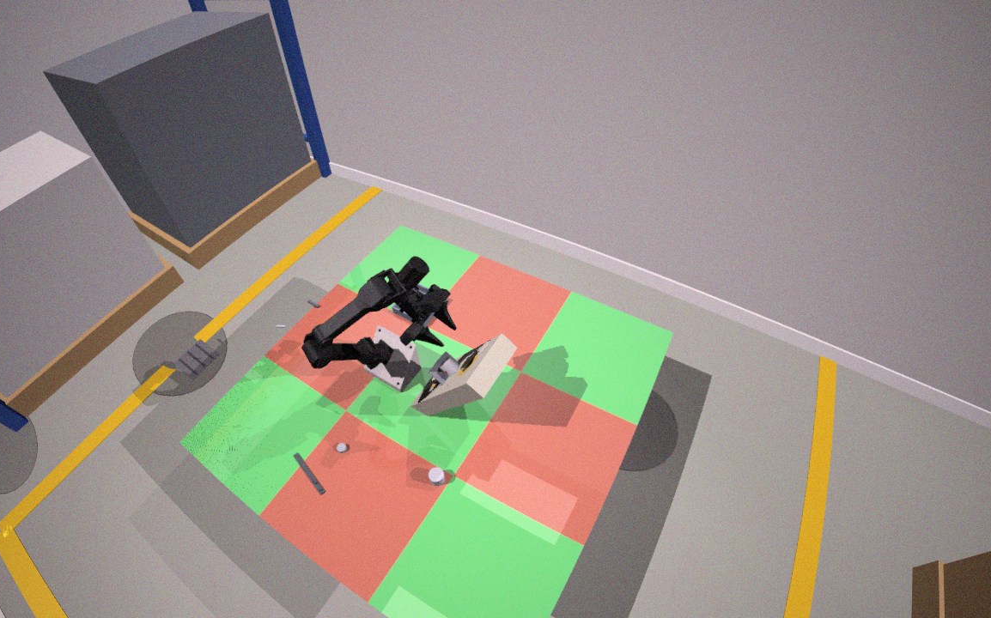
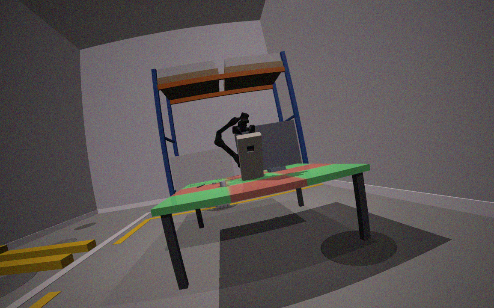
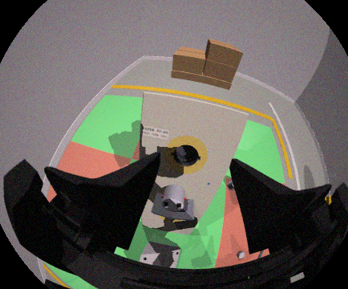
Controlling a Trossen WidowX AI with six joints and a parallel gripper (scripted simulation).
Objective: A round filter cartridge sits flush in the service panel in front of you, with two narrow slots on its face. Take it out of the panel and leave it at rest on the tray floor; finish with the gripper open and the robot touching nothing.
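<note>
Gripper (image 3: 192,179) is spread wide, nothing held, raised above the table (image 1: 606,338). Cartridge (image 3: 173,199) is seen out of the panel (image 3: 196,118), lying below its yellow-ringed hole (image 3: 187,154), in the tray (image 1: 437,370) at the panel's foot. Arm (image 1: 345,315) is bent over the tray.

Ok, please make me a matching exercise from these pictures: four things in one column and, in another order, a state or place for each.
Things:
1. gripper
2. ring around the panel opening
3. filter cartridge
4. cardboard boxes

States or places:
A. brown, on the floor beyond the table
B. open, holding nothing
C. out of the panel, lower than the opening
D. yellow

Pairs: 1-B, 2-D, 3-C, 4-A.
</note>
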